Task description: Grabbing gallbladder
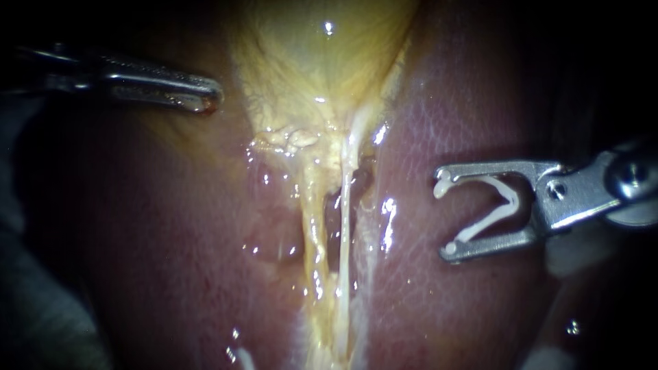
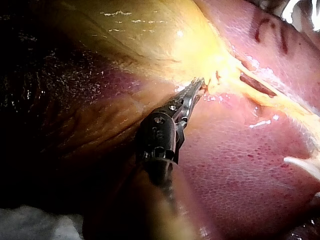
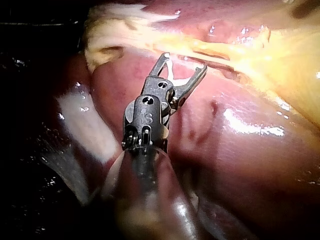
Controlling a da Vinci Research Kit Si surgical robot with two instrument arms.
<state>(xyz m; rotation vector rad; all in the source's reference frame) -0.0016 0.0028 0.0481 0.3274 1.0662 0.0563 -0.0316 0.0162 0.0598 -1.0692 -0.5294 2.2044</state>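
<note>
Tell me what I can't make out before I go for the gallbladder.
1. Endoscope view: the top edge cuts off the gallbladder.
2. Left wrist view: glare hides whether the left instrument touches the gallbladder.
3. Endoscope view: shadow swallows the liver toward the left edge.

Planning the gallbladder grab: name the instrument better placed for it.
Probably left. The left instrument, jaws shut and empty, lies beside the gallbladder; the right instrument carries a clip over the liver.
</note>
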